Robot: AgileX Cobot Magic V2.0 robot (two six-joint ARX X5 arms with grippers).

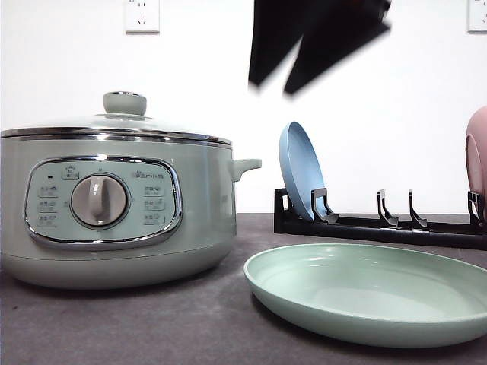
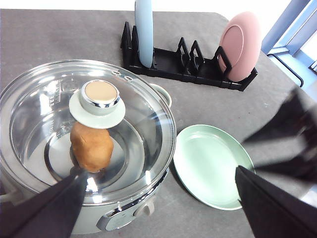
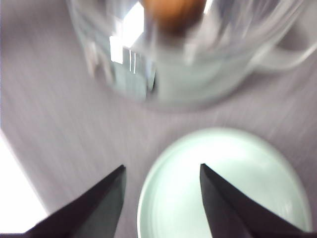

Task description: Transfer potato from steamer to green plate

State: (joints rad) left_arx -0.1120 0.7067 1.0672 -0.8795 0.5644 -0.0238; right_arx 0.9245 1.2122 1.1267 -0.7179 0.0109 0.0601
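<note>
Lid risk: clear glass lid covers pale green steamer, orange-brown potato inside. Both grippers, left and right, spread, empty. Mint green plate just beside; lid could clip it.

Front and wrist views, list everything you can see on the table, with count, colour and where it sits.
steamer: one, pale green, left side of table, glass lid on
potato: one, orange-brown, inside steamer under lid
green plate: one, mint green, flat on table right of steamer
blue plate: one, upright in rack
pink plate: one, upright at rack's other end
rack: one, black, behind green plate
left gripper: open, above steamer
right gripper: open, above green plate
</note>
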